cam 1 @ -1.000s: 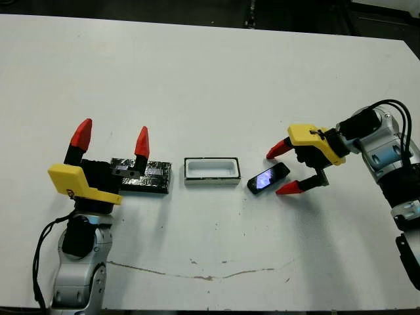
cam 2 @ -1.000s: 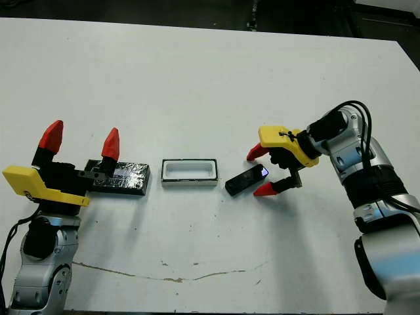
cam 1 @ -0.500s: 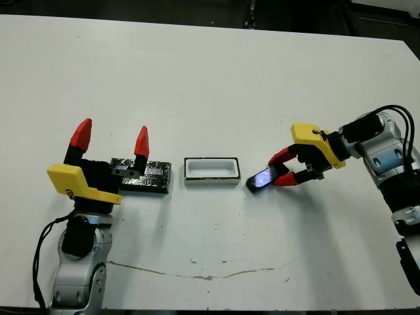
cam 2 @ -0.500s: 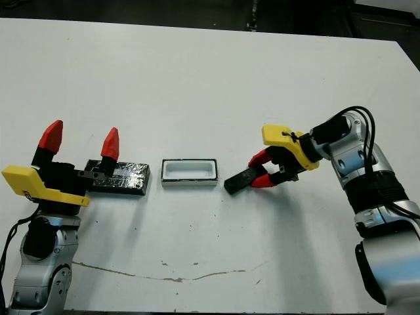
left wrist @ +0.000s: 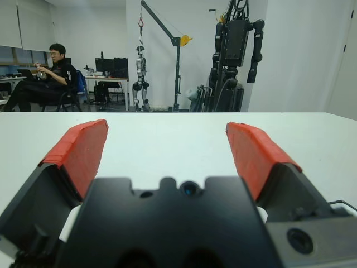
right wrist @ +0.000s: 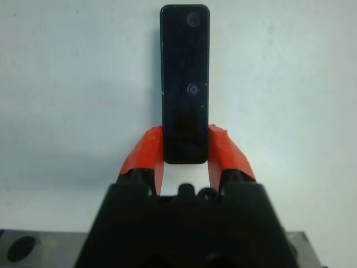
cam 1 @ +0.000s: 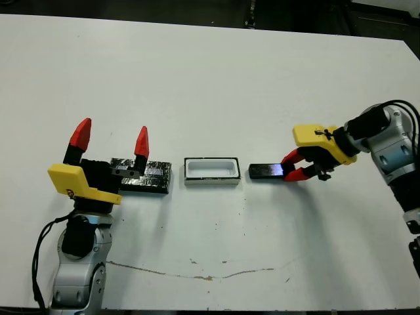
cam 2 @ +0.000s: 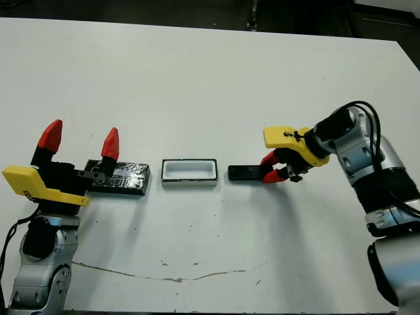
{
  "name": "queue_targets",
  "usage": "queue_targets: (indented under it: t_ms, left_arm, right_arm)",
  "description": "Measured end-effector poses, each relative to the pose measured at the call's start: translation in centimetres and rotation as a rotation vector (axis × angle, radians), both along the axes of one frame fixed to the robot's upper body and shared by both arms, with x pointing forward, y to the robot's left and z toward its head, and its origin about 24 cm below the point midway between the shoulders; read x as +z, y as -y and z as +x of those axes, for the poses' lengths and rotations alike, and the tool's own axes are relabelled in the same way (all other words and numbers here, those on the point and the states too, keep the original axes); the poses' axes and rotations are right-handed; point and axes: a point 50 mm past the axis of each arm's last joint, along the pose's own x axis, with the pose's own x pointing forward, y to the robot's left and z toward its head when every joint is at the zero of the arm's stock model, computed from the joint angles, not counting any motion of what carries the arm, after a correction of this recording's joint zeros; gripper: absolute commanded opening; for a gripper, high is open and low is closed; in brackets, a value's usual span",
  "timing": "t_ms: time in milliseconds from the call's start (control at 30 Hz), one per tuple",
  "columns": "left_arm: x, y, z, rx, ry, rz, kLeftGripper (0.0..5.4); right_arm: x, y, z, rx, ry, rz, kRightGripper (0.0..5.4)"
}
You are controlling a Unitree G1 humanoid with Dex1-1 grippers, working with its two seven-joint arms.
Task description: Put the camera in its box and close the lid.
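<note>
The camera (cam 1: 264,171), a slim black bar, lies level just right of the box (cam 1: 211,170), a small white-walled tray standing open. My right gripper (cam 1: 293,166) is shut on the camera's right end; in the right wrist view the camera (right wrist: 184,84) sticks out from between the two red fingertips (right wrist: 144,154). The lid (cam 1: 144,176), a black glossy cover with silvery crinkles, lies left of the box. My left gripper (cam 1: 111,135) stands open, its tips pointing up over the lid's left part, holding nothing.
A thin brown crack line (cam 1: 197,272) runs along the table near its front edge. In the left wrist view a seated person (left wrist: 47,75) and robot stands (left wrist: 234,50) show beyond the table's far edge.
My right gripper closed on the camera's right end and turned it from a slant to level, end-on to the box. The left arm stayed still.
</note>
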Motion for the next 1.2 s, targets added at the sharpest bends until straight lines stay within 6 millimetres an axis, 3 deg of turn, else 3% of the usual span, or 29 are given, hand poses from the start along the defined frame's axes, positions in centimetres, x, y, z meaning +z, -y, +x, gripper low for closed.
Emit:
queue_targets:
  t_ms: [267,533,800,1200]
  left_arm:
    - [0.0,-0.1,0.0,0.004,0.001,0.004,5.40]
    - [0.0,-0.1,0.0,0.004,0.001,0.001,5.40]
    - [0.0,-0.1,0.0,0.005,0.000,0.000,5.40]
    - [-0.1,0.0,0.0,0.000,-0.001,-0.001,5.40]
  right_arm:
    - [2.7,0.4,0.6,0.004,0.043,-0.004,1.66]
    - [4.1,0.6,1.0,-0.103,0.090,0.192,1.66]
    - [4.8,-2.2,1.0,-0.042,0.099,0.360,1.66]
    - [5.9,-6.9,-0.6,0.017,0.112,0.207,1.66]
